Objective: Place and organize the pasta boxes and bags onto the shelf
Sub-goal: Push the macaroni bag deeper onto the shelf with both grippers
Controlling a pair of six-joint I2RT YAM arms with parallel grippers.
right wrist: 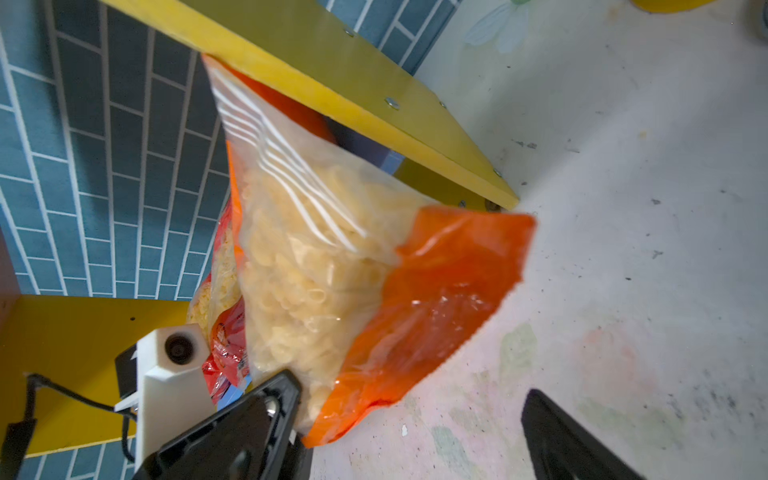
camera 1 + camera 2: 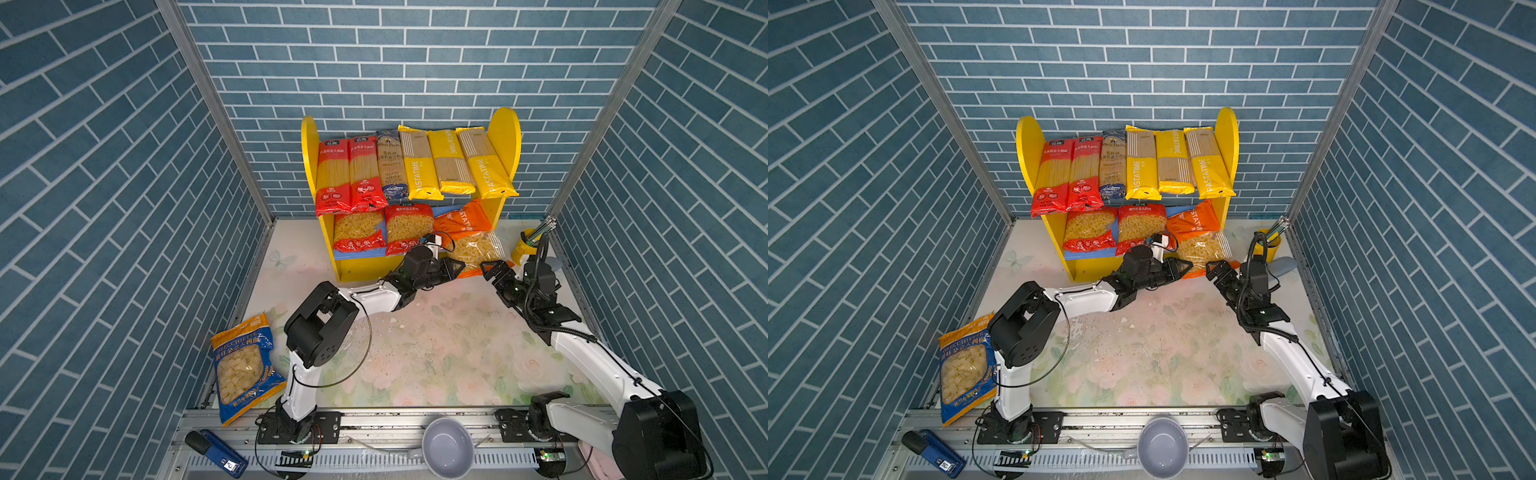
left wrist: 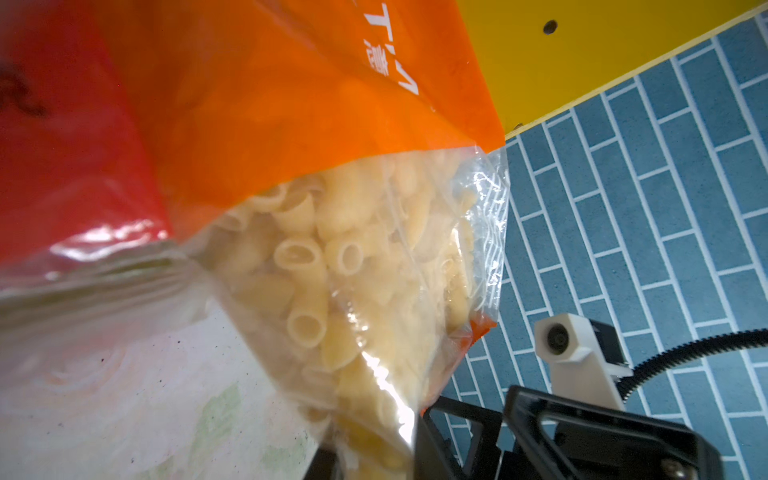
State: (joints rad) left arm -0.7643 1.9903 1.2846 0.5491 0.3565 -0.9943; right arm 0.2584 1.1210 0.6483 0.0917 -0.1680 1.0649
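Note:
The shelf point(image 2: 505, 137) stands at the back. Its upper board carries red point(image 2: 332, 178), dark-blue point(image 2: 390, 166) and yellow point(image 2: 419, 166) spaghetti packs. Two red short-pasta bags point(image 2: 359, 230) lean on the lower board. An orange bag point(image 2: 469, 237) point(image 2: 1200, 237) of tube pasta tilts at the lower tier's right end, its bottom hanging out in front. My left gripper point(image 2: 455, 268) point(image 3: 374, 457) is shut on that bag's lower clear edge. My right gripper point(image 2: 492, 268) point(image 1: 415, 449) stands open just beside the bag's orange bottom corner. A blue-orange bag point(image 2: 245, 365) lies at the front left.
A yellow pen cup point(image 2: 525, 247) stands right of the shelf, close behind the right arm. A grey bowl point(image 2: 448, 446) and a blue device point(image 2: 216, 451) sit on the front rail. Blue brick walls close in the sides and back.

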